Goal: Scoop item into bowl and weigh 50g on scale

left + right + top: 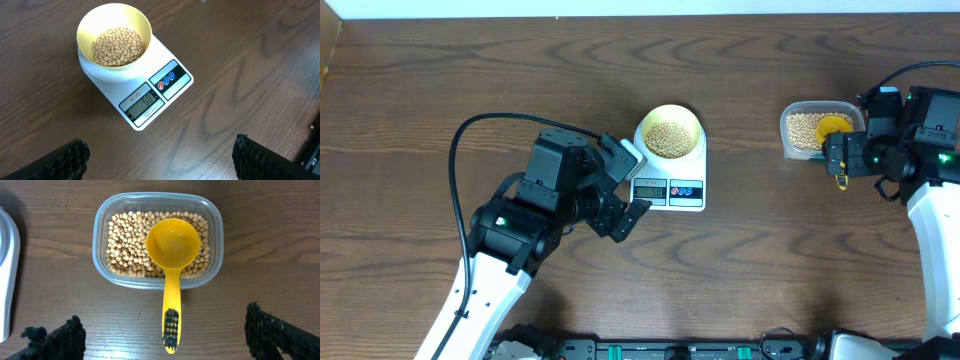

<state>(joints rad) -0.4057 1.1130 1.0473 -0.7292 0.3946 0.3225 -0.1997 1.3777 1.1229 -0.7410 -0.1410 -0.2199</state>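
The scale (pixel 692 168) shows digits too small to read overhead, and the right wrist view crops it.

A pale-yellow bowl (pixel 141 22) of tan beans (pixel 118 46) sits on the white scale (pixel 167 56), on a wooden table (pixel 250 60). The left gripper (pixel 160 165) hovers nearby, its fingers (pixel 65 161) spread wide apart.

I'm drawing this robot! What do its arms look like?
The left arm and right arm are white lower down, black higher up, with tiny green lights. A black cable loops off the left one. The left end effector and right end effector have bumpy black fingers.
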